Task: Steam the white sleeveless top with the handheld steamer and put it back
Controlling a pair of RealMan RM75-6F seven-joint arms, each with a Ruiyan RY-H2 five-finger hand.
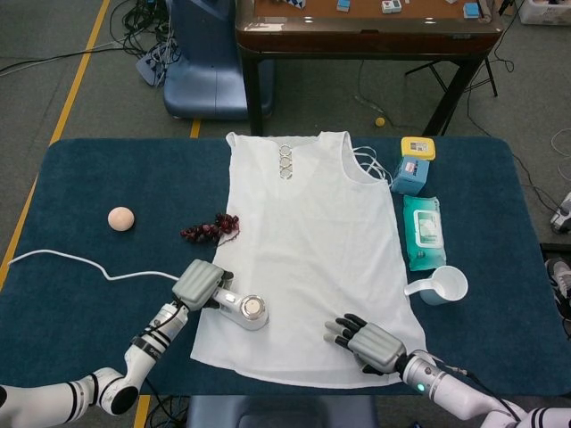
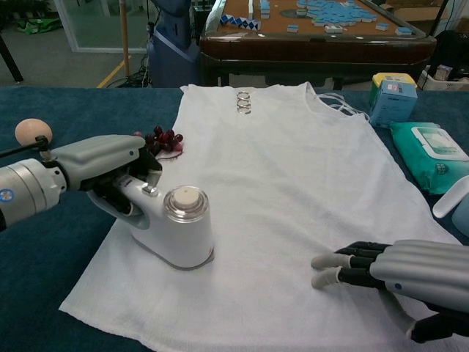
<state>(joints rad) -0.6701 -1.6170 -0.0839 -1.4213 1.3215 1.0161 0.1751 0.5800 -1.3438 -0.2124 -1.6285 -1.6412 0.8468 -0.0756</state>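
The white sleeveless top [image 1: 312, 241] [image 2: 286, 176] lies flat along the middle of the blue table. A white handheld steamer [image 1: 244, 310] [image 2: 174, 231] stands on the top's lower left part, soleplate down. My left hand [image 1: 198, 285] [image 2: 102, 165] grips its handle from the left. A white cord [image 1: 85, 261] trails from it to the left edge. My right hand [image 1: 368, 341] [image 2: 399, 271] rests on the top's lower right part, fingers pointing left, holding nothing.
A bunch of dark grapes [image 1: 211, 227] [image 2: 159, 139] lies by the top's left edge, an egg-like ball [image 1: 120, 218] [image 2: 32, 132] further left. On the right stand a small box [image 1: 413, 165], a wipes pack [image 1: 423, 232] and a white scoop [image 1: 443, 286].
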